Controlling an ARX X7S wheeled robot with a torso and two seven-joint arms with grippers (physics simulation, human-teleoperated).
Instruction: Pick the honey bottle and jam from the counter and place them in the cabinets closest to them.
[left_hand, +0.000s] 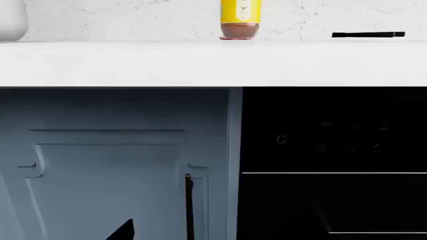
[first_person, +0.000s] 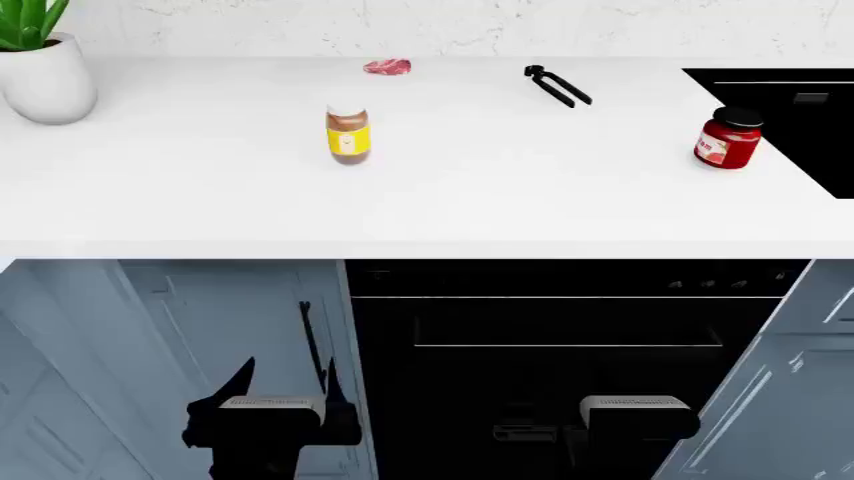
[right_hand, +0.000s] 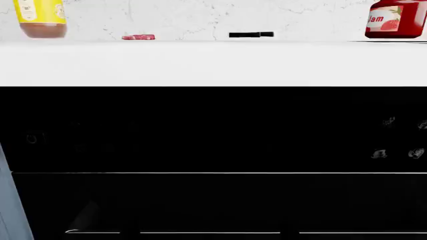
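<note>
Honey (first_person: 347, 134) stands upright on the table (first_person: 200, 200) at 11 o'clock; jam (first_person: 729, 138) sits at 2. Both look rigid, smooth, probably slippery: I'd grip mid-body. My 2 grippers are spread.

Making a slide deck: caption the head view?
Honey bottle and jam stand untouched on the white counter; both arms wait low before the cabinets.

Honey bottle (first_person: 347, 134): upright, white cap, amber body, yellow label, left-centre on the white counter (first_person: 441, 200). Jam (first_person: 727, 139): squat red jar, black lid, apparently slightly tilted, well apart at right.
</note>
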